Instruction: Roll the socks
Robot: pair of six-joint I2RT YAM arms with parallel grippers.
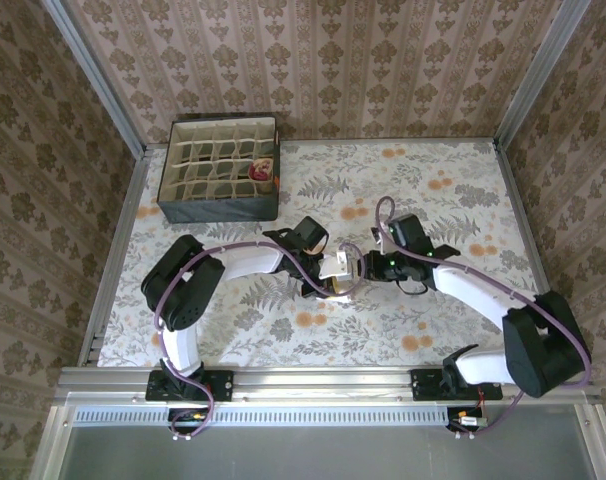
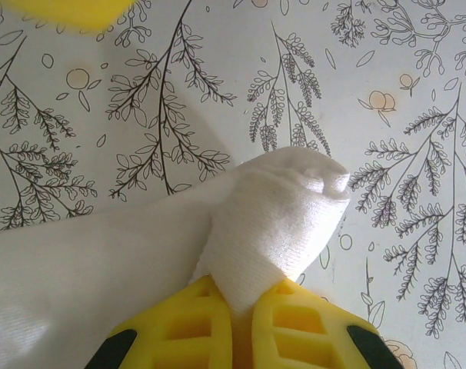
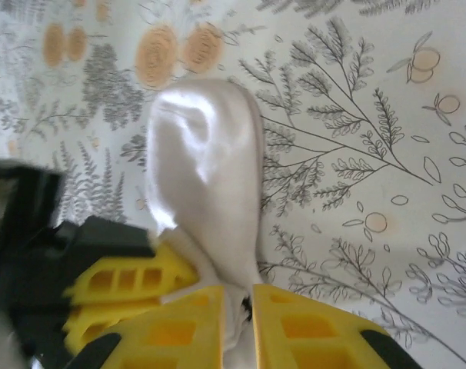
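- Two arms meet over the flowered table [image 1: 453, 200], in front of and to the right of the divider box [image 1: 218, 208] that stands at the far left corner.
- The left gripper [image 2: 244, 307] is clamped tight on a cream sock [image 2: 279, 207]. The knit bulges out past its yellow fingertips, and a broad stretch of fabric trails away beside them.
- The right gripper [image 3: 237, 307] reaches over the same sock from the opposite side. A smooth, rounded hump of fabric rises beyond its slightly open jaws, and the left gripper's yellow fingers sit just beside it.
- The cream sock is held by the left gripper alone, well apart from the divider box, with the table's fern print beneath it. Whether it touches the table cannot be told.
- Inside the divider box, in a compartment near its right wall, sits a tan-and-maroon bundle [image 1: 263, 172]. It is possibly a rolled sock, but it is too small to be sure.
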